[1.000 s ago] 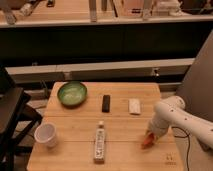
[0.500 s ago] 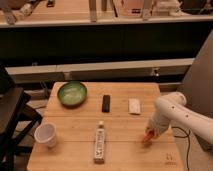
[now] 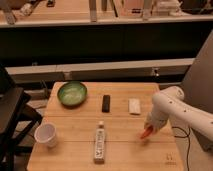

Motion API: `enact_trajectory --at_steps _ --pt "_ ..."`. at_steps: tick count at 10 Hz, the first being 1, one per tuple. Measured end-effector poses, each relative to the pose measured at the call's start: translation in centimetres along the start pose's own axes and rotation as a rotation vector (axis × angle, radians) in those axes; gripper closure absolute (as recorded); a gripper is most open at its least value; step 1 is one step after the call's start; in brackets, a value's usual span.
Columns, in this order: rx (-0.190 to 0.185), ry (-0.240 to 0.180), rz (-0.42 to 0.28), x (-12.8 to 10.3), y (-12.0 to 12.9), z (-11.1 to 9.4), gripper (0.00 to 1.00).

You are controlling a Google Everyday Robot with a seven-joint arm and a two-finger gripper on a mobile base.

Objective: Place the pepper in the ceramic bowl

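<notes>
My gripper [image 3: 148, 129] was low over the right side of the wooden table [image 3: 75, 155], with the pepper [image 3: 146, 133], which was raised off the tabletop at the gripper's tip. The gripper had hold of the pepper.

The ceramic bowl [image 3: 72, 93] stood well apart, at the table's far left corner, with a black remote [image 3: 106, 103] and a white block [image 3: 134, 106] lying between it and the pepper.

Handling assessment, as judgement only:
1. The pepper appeared light and small, with a smooth skin likely to slip.
2. It appeared somewhat soft; hard squeezing might bruise it.
3. The recommended hold was across the thicker middle, not the tapered end, where it could squirt free
</notes>
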Motion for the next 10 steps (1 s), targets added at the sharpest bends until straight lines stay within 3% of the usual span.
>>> enact_trajectory --at_steps 10 --pt "-0.013 0.095 -0.078 1.2 -6.4 -5.3 0.98"
